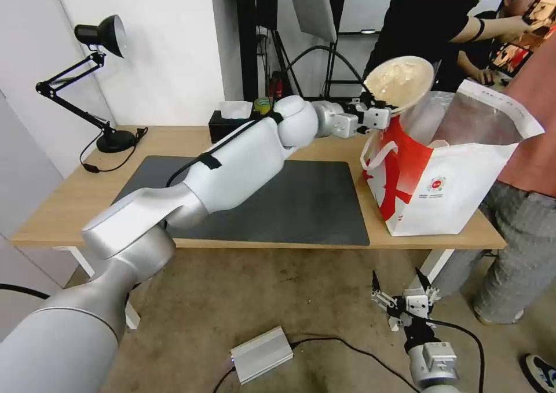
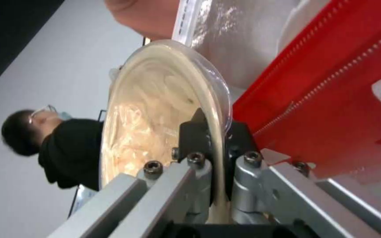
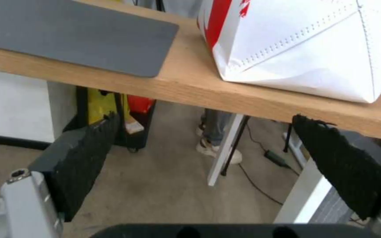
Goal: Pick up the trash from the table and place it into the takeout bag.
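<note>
Clamping tilted beige pulp bowl (image 1: 399, 81), left gripper (image 1: 379, 115), above takeout bag (image 1: 457, 184)

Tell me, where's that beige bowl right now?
In the head view the bowl is up in the air, tilted, pinched by its rim in the left claw just above the far-left edge of the open bag at the table's right end.

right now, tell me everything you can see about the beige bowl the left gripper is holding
The beige pulp bowl is round and shallow, matte like moulded fibre, with pale smears or film inside. It is tipped steeply on edge, its opening facing the head camera. The left gripper pinches its lower rim, one finger inside and one outside. It hangs in the air over the far-left edge of the takeout bag, not yet inside, and nothing else visibly touches it.
</note>
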Controlling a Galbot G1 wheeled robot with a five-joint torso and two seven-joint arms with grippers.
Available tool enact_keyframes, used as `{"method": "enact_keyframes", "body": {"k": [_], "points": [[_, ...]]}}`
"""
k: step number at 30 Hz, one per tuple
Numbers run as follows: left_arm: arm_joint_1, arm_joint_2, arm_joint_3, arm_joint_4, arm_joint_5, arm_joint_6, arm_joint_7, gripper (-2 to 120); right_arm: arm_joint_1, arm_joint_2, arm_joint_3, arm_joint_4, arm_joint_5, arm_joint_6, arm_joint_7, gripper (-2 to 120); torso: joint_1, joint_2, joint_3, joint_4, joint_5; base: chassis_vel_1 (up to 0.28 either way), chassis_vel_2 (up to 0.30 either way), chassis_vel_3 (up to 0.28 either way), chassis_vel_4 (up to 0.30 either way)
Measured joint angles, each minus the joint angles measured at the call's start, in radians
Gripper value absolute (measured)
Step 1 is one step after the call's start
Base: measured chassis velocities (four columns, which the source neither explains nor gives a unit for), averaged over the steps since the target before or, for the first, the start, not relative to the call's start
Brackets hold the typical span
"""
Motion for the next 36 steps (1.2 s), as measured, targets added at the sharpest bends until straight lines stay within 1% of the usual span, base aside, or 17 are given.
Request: {"method": "enact_keyframes", "body": {"k": [3, 8, 11, 21, 24, 36], "points": [[-0.014, -0.029, -0.001, 0.038, 0.012, -0.020, 0.001, 1, -0.003, -0.001, 0.003, 0.003, 0.000, 0.000, 0.000, 100, 0.000, 0.000, 0.000, 0.0001, 0.0000, 0.000, 0.000, 0.000, 0.000], [-0.028, -0.061, -0.002, 0.076, 0.026, -0.037, 0.001, 1, -0.009, -0.002, 0.005, 0.006, -0.003, 0.000, 0.000, 100, 0.000, 0.000, 0.000, 0.0001, 0.0000, 0.000, 0.000, 0.000, 0.000], [-0.035, -0.067, -0.001, 0.083, 0.037, -0.043, 0.001, 1, -0.011, -0.002, 0.004, 0.006, -0.006, 0.000, 0.000, 100, 0.000, 0.000, 0.000, -0.0001, 0.0000, 0.000, 0.000, 0.000, 0.000], [-0.075, -0.066, 0.009, 0.061, 0.053, -0.044, 0.004, 1, -0.018, 0.010, -0.002, 0.002, -0.026, 0.000, 0.000, 100, 0.000, 0.000, 0.000, 0.0002, -0.0001, 0.000, 0.000, 0.000, 0.000], [-0.114, -0.065, 0.010, 0.032, 0.053, -0.044, 0.011, 1, -0.019, 0.020, -0.009, 0.002, -0.037, 0.000, 0.000, 100, 0.000, 0.000, 0.000, 0.0001, -0.0001, 0.000, 0.000, 0.000, 0.000], [-0.118, -0.066, 0.027, 0.023, 0.062, -0.036, 0.005, 1, -0.020, 0.023, -0.014, -0.002, -0.040, 0.004, 0.000, 100, 0.000, 0.000, 0.000, 0.0001, -0.0001, 0.000, 0.000, 0.000, 0.000]]}}
